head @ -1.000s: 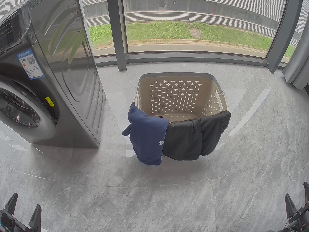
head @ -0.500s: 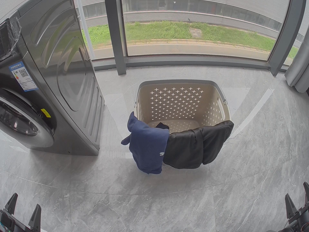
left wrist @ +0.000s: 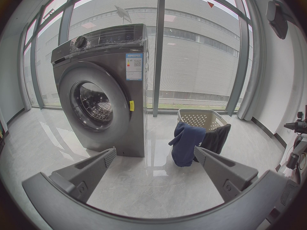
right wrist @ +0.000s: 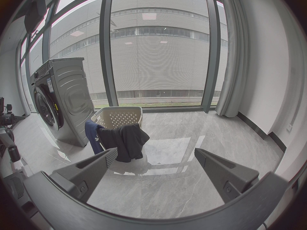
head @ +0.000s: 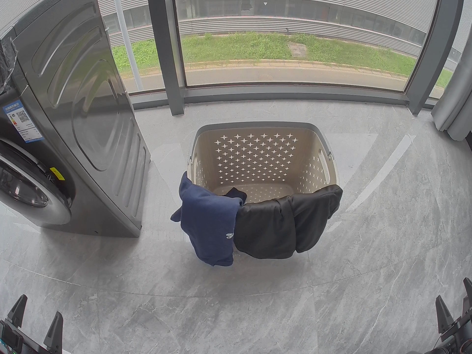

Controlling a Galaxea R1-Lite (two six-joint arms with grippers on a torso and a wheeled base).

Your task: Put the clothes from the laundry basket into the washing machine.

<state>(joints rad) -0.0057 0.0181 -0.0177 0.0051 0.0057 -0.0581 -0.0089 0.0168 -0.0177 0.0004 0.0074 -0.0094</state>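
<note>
The blue top [head: 209, 227] and black clothes [head: 275, 224] hang over the basket [head: 260, 125] rim, mid frame. They look soft and floppy, so we would pinch a thick fold. The left gripper [left wrist: 153, 150] and right gripper [right wrist: 155, 151] have their fingers spread wide, with nothing in them.

The label [left wrist: 134, 66] on the washing machine [left wrist: 99, 56] is illegible.

We noted the washing machine [left wrist: 105, 90] casing as dark grey sheet metal, smooth with a satin sheen. Clear plastic film [left wrist: 108, 43] lay wrinkled over its control panel, and a paper label [left wrist: 134, 66] was stuck on the front. The laundry basket [head: 260, 156] looked matt beige plastic. The blue garment [head: 209, 224] and black garment [head: 275, 224] were soft matt cloth. The floor [head: 246, 310] was polished, glossy grey stone. The left gripper [left wrist: 154, 149] fingers [left wrist: 86, 170] looked matt grey plastic.
</note>
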